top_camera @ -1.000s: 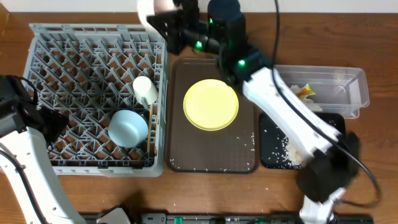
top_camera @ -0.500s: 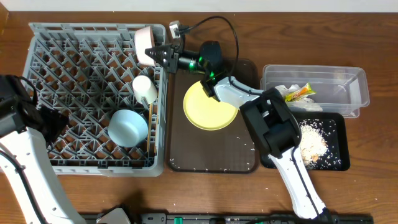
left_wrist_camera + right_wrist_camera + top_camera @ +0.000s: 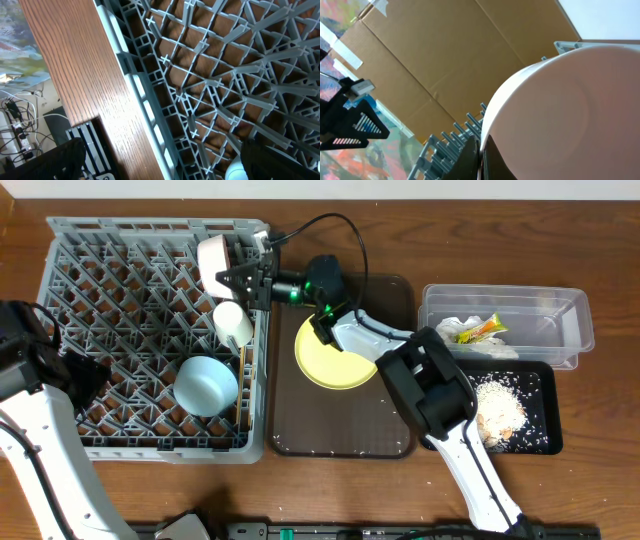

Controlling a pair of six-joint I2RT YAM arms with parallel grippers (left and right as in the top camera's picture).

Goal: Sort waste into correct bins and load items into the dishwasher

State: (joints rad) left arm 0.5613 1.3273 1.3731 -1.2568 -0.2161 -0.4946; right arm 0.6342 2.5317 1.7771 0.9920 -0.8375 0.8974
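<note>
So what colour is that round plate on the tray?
The plate is plain yellow, clearest in the overhead view.

Dish rack (image 3: 120,260) holds light-blue bowl (image 3: 205,385), white cup (image 3: 233,323) — cream bowl (image 3: 213,263) tilted at its rim; yellow plate (image 3: 330,367) flat beside it; wrapper (image 3: 478,330) in clear tub (image 3: 560,310).

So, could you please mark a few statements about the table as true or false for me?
1. The right gripper holds a cream bowl at the dish rack's right edge. True.
2. The yellow plate stands in the rack. False: it lies on the brown tray.
3. The light-blue bowl sits in the rack. True.
4. The wrapper lies in the black tray. False: it is in the clear tub; the black tray holds rice scraps.
5. The left gripper is shut on a cup. False: it is open, holding nothing.
</note>
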